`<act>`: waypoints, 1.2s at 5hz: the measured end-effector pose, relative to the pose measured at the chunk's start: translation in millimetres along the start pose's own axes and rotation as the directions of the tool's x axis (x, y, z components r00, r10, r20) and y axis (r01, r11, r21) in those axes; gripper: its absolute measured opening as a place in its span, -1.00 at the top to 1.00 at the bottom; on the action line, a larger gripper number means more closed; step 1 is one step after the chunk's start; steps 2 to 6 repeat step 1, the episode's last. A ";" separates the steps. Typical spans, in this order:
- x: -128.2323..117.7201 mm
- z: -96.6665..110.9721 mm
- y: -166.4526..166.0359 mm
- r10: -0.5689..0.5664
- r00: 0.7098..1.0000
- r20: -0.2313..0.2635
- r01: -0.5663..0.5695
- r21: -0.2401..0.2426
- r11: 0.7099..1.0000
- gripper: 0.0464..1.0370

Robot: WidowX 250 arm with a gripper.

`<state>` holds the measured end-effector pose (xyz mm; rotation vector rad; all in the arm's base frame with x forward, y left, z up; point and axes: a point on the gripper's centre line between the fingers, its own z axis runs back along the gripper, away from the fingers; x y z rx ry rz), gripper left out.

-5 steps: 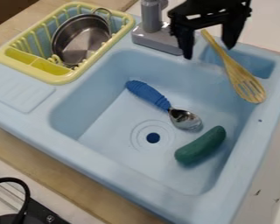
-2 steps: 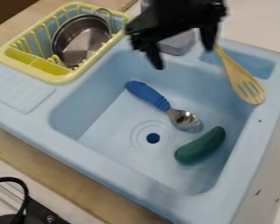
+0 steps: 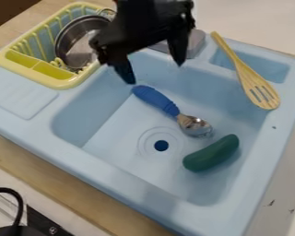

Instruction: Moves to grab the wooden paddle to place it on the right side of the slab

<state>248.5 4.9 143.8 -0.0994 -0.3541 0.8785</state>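
My gripper (image 3: 156, 73) hangs over the back left part of the blue sink (image 3: 116, 177), its two fingers spread wide with nothing between them. It is above and to the left of the wooden paddle (image 3: 248, 76), well apart from it. The paddle, a slotted spatula, lies at the sink's back right corner, its handle pointing to the back across the small side compartment and its slotted head over the basin's right edge.
In the basin lie a spoon with a blue handle (image 3: 155, 100) and a green cucumber-like toy (image 3: 211, 153). A yellow dish rack (image 3: 67, 83) with a metal pan (image 3: 76, 44) stands at the back left. The grey faucet base (image 3: 196, 44) is behind the gripper.
The gripper has moved left and somewhat toward the front, away from the wooden paddle's handle. The paddle has stayed about where it was.
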 end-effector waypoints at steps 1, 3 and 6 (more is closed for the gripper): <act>5.4 -7.5 16.4 0.021 1.000 0.011 -0.022 0.043 0.999 -0.91; 5.4 -7.5 16.4 0.021 1.000 0.011 -0.022 0.043 0.999 -0.91; 5.4 -7.5 16.4 0.021 1.000 0.011 -0.022 0.043 0.999 -0.91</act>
